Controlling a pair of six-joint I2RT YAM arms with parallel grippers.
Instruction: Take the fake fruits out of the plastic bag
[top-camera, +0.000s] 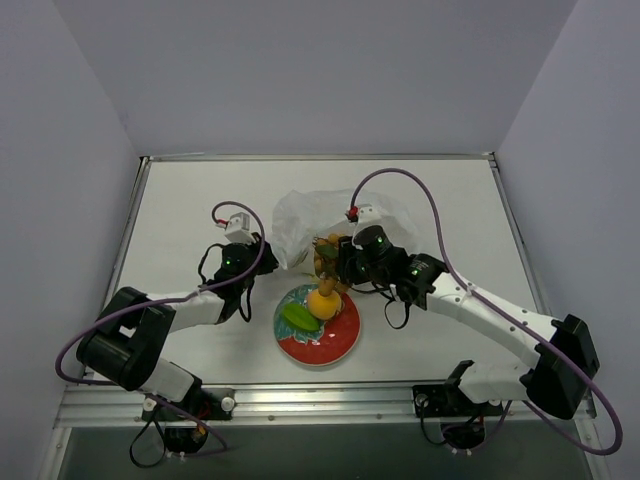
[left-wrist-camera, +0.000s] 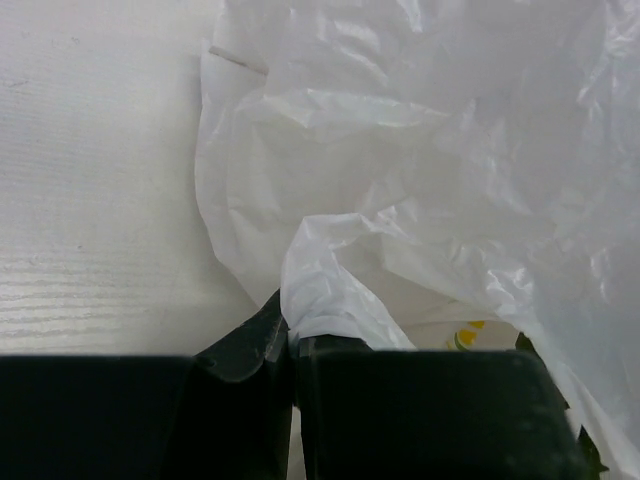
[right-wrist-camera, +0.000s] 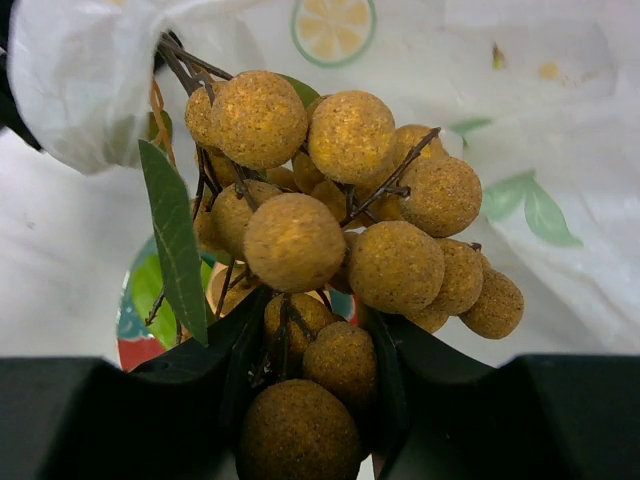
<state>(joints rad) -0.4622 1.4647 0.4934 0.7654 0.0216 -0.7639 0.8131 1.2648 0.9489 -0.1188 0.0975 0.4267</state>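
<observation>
Left gripper (left-wrist-camera: 291, 338) pinches the plastic bag (left-wrist-camera: 420, 150); right gripper (right-wrist-camera: 310, 345) grips the berry bunch (right-wrist-camera: 345, 215) — seemingly above the plate (top-camera: 346, 328).

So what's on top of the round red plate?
A small green oblong fruit and an orange-yellow ball fruit lie on the plate. The tan berry bunch hangs above it in the right pincer. What's beneath the fruits is hidden.

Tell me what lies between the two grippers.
Top view: a crumpled edge of the plastic bag, pinched by the left gripper; the right gripper holds the berry bunch.
</observation>
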